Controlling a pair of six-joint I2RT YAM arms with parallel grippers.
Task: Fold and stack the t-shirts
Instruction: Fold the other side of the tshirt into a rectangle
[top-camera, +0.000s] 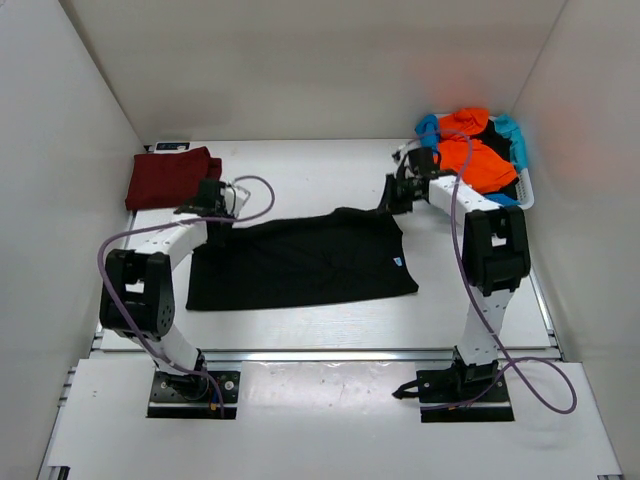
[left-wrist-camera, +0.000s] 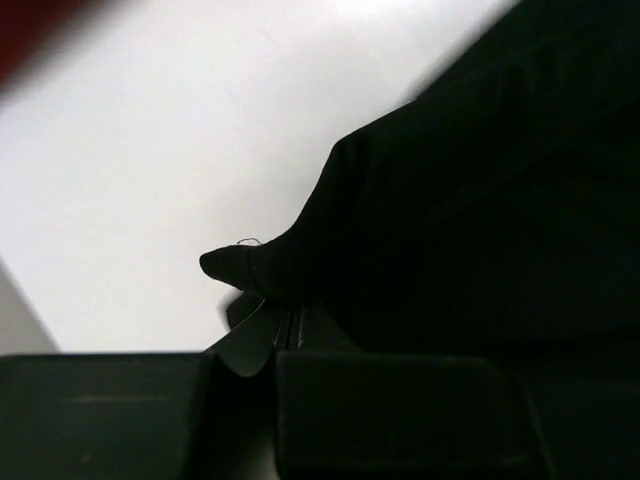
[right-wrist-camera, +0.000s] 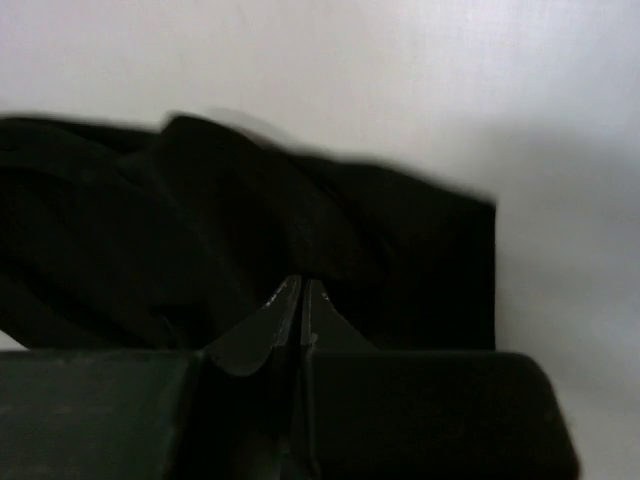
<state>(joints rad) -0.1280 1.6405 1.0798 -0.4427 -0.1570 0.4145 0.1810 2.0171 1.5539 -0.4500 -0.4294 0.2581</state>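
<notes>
Pinches black shirt (top-camera: 300, 262) at middle of counter (top-camera: 330, 320) by its far edge: left fingers (left-wrist-camera: 283, 322) shut on far-left corner, right fingers (right-wrist-camera: 300, 305) shut on far-right corner. Runs long axis left to right, body spread toward near edge. Shows red shirt (top-camera: 170, 178) folded at far-left corner.

The top view is bright and sharp, with soft shadows; the 2 wrist views are blurred, the black t-shirt (right-wrist-camera: 150, 230) without detail.
</notes>
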